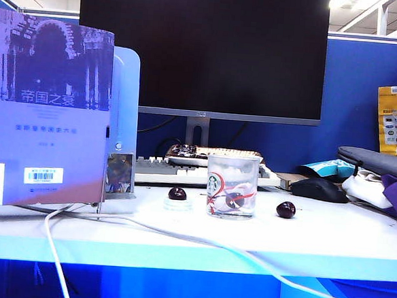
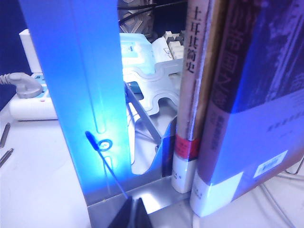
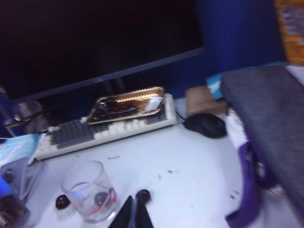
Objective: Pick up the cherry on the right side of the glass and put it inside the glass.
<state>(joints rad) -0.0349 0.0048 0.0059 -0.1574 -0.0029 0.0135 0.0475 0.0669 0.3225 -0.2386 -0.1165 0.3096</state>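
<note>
Shut right gripper (image 3: pixel 132 214) short of cherry (image 3: pixel 143 195)

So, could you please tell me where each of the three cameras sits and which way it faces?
Exterior view: low at the desk's front edge, facing the monitor; glass in the middle, a cherry right of it, another cherry left; no arm shows.
Left wrist view: on the left arm, close to the books and bookend; the shut left gripper shows.
Right wrist view: on the right arm, above the desk, looking down at the glass; the shut right gripper shows.
Shared: exterior and right wrist both show glass, cherries, monitor.
</note>
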